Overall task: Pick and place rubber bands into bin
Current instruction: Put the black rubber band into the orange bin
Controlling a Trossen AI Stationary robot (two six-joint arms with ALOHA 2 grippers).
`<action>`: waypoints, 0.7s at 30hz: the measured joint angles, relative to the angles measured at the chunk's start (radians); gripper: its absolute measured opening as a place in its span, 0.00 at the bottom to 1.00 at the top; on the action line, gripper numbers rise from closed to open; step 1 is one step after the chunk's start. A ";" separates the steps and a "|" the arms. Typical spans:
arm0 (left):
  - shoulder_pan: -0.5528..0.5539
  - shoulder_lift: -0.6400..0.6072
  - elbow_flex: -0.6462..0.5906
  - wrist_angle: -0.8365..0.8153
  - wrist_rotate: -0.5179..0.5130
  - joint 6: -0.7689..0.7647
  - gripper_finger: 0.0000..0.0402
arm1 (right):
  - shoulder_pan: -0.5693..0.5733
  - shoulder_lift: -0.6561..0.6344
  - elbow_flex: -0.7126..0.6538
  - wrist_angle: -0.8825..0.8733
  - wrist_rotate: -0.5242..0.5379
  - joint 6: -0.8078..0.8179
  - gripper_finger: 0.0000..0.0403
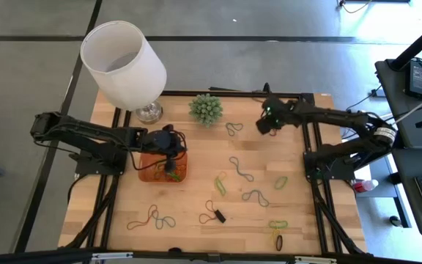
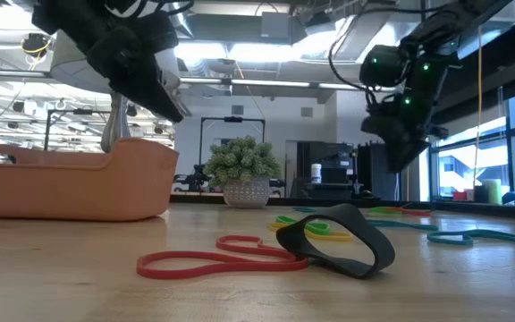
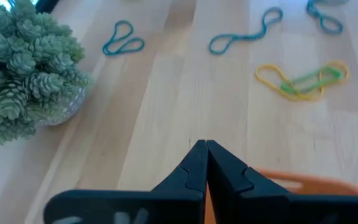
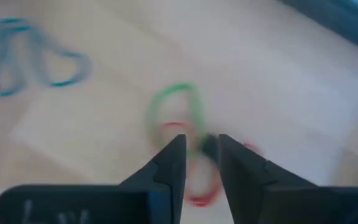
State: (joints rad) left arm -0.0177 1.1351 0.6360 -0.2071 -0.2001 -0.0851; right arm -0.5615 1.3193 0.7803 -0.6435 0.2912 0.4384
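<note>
Your left gripper [image 1: 173,163] pinched closed and empty above the orange bin [image 1: 147,167], a few rubber bands [image 1: 168,176] inside it, more rubber bands across the tabletop [image 1: 196,187], your right gripper [image 4: 196,149] slightly parted, holding nothing.

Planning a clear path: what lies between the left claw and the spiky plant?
Nothing: bare wood between the left claw and the plant, in the high and left wrist views.

Overhead looks straight down, low camera skims the table [image 1: 299,220]; both share the plant [image 1: 206,108].
</note>
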 joint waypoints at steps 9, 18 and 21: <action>-0.006 0.000 -0.013 0.085 0.004 -0.038 0.01 | -0.179 0.033 -0.022 -0.037 -0.042 -0.001 0.46; -0.034 0.000 -0.013 0.085 0.001 -0.051 0.01 | -0.213 0.120 -0.095 0.056 -0.062 0.056 0.65; -0.035 0.000 -0.013 0.085 0.001 -0.055 0.01 | -0.220 0.149 -0.119 0.110 -0.086 0.047 0.65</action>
State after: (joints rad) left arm -0.0532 1.1351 0.6228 -0.1223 -0.1994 -0.1405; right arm -0.7815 1.4688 0.6610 -0.5334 0.2051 0.4854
